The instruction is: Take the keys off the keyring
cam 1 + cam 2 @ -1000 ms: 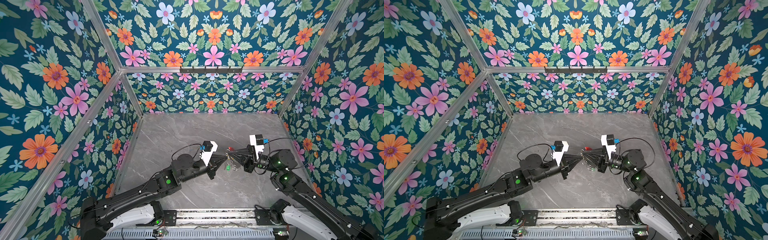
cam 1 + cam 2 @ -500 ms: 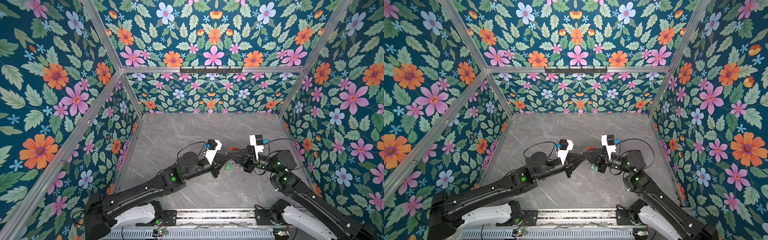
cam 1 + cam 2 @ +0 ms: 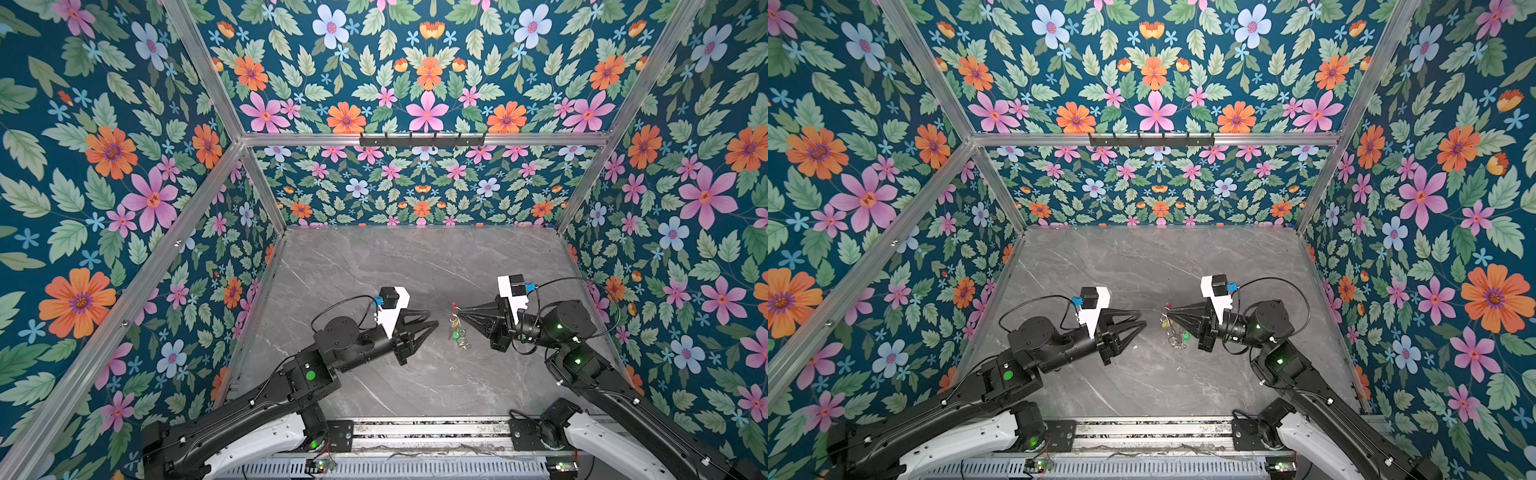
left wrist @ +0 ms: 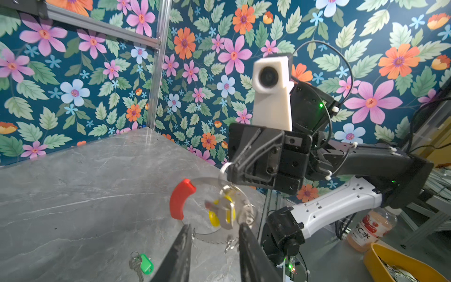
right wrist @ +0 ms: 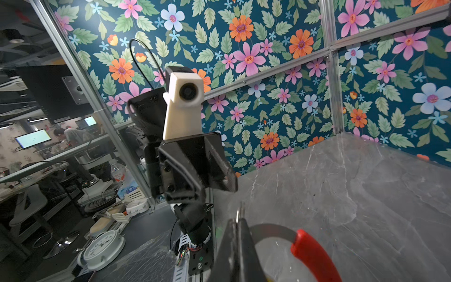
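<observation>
Keyring (image 4: 205,181) hangs in the air above the table (image 3: 374,270). The right gripper (image 4: 233,169) pinches its rim, jaws clenched on the grey hoop just beside a small pale split ring (image 4: 222,169). In the right wrist view the same gripper (image 5: 240,234) shows its fingers pressed flat together on the hoop (image 5: 271,229), which curves away to the red arc (image 5: 314,254).

In the left wrist view the red arc (image 4: 181,199) sits on the side of the hoop away from the grip. The yellow key (image 4: 220,212) dangles from the rim across the middle of the hoop and is blurred. A few bare rings (image 4: 230,244) hang from the lower rim.

The green key (image 4: 142,265) is off the hoop and appears to lie on the table, well below the red arc, its silver blade beside the tag. In both top views it is only a green speck (image 3: 456,333) (image 3: 1185,334) under the keyring (image 3: 455,321) (image 3: 1166,321).

The left gripper (image 3: 433,318) (image 3: 1142,318) is released, jaws parted with nothing between them. It points at the right gripper (image 3: 461,309) (image 3: 1169,311), near the keyring but apart from it. Its fingers (image 4: 181,251) frame the lower hoop in the left wrist view without touching it.
</observation>
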`<state>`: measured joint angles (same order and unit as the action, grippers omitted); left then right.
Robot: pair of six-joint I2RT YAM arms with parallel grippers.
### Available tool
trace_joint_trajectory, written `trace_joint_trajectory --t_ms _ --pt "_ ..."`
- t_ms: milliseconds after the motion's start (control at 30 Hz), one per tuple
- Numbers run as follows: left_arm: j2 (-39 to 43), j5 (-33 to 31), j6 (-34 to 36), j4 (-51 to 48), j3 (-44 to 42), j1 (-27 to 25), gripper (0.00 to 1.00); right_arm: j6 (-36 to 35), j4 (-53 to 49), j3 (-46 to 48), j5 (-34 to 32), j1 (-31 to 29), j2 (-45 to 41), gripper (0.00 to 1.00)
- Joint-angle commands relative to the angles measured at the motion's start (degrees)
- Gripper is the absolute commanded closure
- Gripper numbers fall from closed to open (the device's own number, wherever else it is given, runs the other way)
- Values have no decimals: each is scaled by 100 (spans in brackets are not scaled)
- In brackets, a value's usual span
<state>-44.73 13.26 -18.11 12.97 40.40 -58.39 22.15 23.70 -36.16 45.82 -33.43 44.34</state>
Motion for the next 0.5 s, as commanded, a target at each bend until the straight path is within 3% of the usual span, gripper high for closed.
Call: trace_joint_trajectory --t_ms 0,67,200,467 --pt "-33 1346 -571 1204 -226 592 63 66 293 -107 540 2 105 100" --pt "-151 1899 -987 1822 -386 901 62 142 376 -151 691 2 175 100" --pt "-327 2364 -1263 2453 -468 916 62 248 475 -137 640 6 230 100" --pt "-630 2489 -1380 2506 -406 900 59 423 747 -130 520 3 374 100"
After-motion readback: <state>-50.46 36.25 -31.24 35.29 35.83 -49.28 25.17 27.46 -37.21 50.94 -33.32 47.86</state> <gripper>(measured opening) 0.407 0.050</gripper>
